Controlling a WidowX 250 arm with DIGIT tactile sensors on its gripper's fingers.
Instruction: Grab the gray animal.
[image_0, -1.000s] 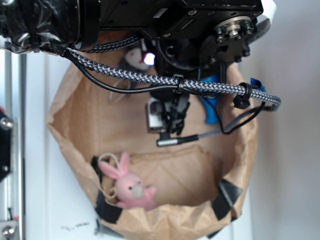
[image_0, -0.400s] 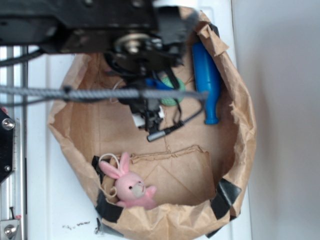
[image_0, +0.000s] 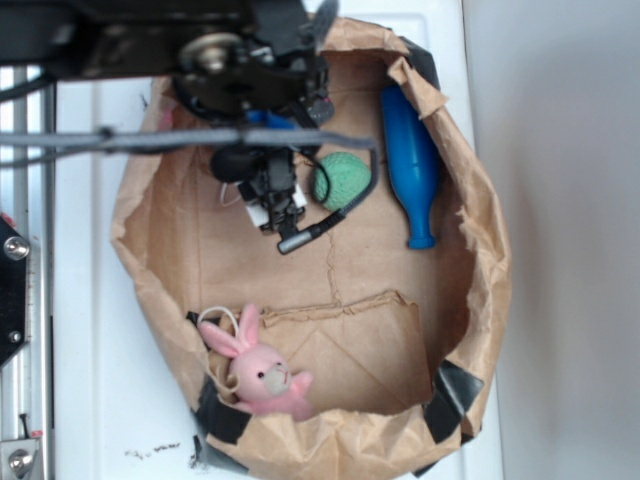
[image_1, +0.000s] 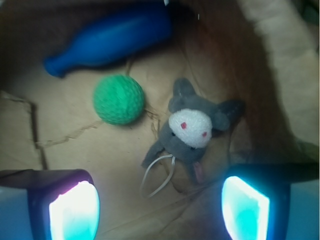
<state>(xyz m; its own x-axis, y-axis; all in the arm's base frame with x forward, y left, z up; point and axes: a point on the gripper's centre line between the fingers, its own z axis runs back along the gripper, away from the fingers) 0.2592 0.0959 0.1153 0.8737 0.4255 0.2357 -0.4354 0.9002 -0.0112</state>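
The gray animal (image_1: 192, 131) lies on the paper floor of the bag, white face with red cheeks up, its white string loop (image_1: 159, 175) trailing toward me. In the wrist view my gripper (image_1: 159, 210) is open, its two lit fingers (image_1: 72, 210) at the bottom edge straddling the loop, and the toy sits just beyond them, nearer the right one. In the exterior view the gripper (image_0: 273, 208) hangs over the bag's upper left, and the arm hides the gray animal there.
The brown paper bag (image_0: 490, 300) has tall crumpled walls. Inside it are a green knitted ball (image_1: 119, 99) just right of the gray toy, a blue bowling pin (image_0: 410, 165) at the right, and a pink bunny (image_0: 262, 372) at the lower left.
The arm has swung left and toward the top of the bag, uncovering the green ball and the blue pin. The pink bunny has not moved.
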